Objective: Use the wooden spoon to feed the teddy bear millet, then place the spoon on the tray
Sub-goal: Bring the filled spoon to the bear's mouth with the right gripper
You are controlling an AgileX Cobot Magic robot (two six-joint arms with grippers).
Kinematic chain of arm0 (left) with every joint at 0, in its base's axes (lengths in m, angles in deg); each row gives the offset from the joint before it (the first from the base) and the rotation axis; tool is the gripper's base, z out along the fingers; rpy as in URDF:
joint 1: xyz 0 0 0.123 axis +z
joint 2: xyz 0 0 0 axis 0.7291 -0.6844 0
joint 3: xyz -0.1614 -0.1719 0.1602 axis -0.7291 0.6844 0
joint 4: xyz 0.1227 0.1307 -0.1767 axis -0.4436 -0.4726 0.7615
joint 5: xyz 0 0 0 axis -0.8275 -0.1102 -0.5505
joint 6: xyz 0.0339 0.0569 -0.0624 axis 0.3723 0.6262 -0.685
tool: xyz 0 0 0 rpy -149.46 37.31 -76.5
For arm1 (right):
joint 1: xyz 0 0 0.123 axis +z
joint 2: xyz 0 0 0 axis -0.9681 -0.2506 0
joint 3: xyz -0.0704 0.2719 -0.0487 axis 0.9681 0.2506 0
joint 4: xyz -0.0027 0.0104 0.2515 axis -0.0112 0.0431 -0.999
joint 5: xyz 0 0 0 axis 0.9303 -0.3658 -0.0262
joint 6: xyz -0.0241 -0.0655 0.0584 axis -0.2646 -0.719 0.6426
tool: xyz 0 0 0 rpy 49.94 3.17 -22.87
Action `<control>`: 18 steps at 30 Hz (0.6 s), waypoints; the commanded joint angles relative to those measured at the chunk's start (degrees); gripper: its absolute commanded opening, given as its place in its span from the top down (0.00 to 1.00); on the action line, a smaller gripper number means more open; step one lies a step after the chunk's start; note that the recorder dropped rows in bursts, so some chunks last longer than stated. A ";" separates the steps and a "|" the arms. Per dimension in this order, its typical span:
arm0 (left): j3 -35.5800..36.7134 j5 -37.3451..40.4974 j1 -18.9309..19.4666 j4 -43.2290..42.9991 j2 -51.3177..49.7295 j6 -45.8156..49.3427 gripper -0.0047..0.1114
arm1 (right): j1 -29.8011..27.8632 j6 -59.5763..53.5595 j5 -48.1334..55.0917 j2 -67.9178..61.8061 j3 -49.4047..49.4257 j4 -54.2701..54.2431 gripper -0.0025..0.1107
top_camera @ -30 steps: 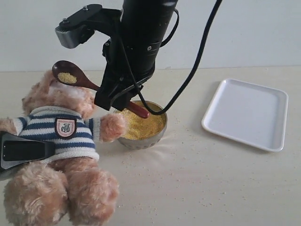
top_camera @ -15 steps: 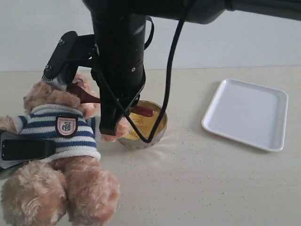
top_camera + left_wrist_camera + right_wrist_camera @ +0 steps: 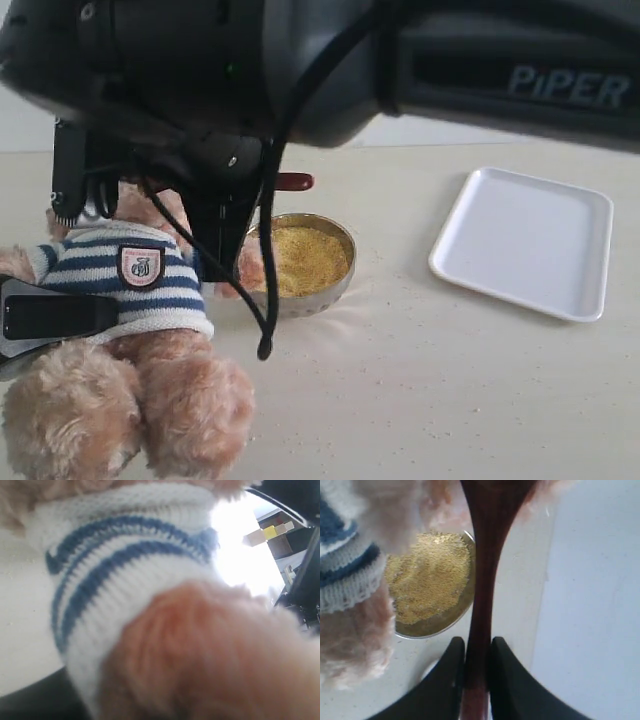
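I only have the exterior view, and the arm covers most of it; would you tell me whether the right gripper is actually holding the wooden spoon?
Observer: Yes. In the right wrist view the right gripper is shut on the handle of the wooden spoon, one finger on each side.
Operator: Thank you. What does the left wrist camera show?
Observer: It is filled at very close range by the teddy bear: its striped shirt and a fluffy limb. One finger shows in that picture, at the bottom left corner.
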 commanded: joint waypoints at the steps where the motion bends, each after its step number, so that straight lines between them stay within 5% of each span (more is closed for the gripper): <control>1: 0.17 2.20 0.13 1.57 -0.10 0.59 0.92 | 2.23 4.20 -0.12 -1.53 1.57 8.92 0.98; 18: 0.17 2.20 0.13 2.53 -0.10 1.99 0.92 | 4.34 11.66 -0.12 -0.66 4.57 17.73 0.98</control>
